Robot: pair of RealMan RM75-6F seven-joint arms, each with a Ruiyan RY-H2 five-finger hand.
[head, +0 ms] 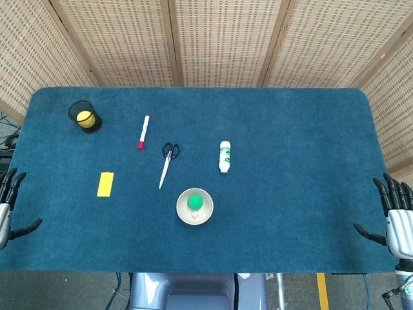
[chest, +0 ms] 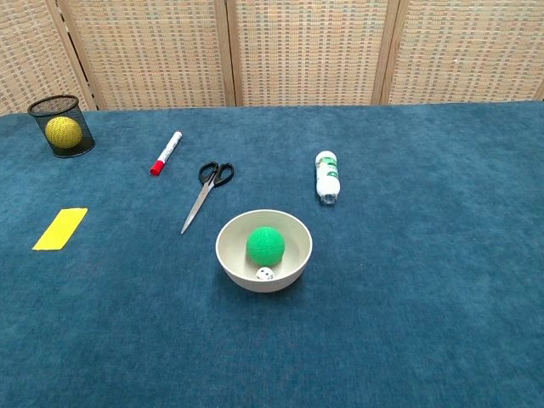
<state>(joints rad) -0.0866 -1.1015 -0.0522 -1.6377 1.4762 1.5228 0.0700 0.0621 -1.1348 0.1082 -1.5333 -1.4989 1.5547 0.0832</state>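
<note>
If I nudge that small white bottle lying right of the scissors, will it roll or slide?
The bottle lies on its side and looks round, so a sideways push would probably roll it; a push along its length would more likely slide it. The carpet-like table cover should slow it. It looks small, likely light, so it may skid before the fingers close.

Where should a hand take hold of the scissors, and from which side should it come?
Probably at the closed blades, from above. The scissors lie flat on the table, black handles pointing away, blades toward the front left. The thin blades are clear on both sides, so fingers could pinch across them.
</note>
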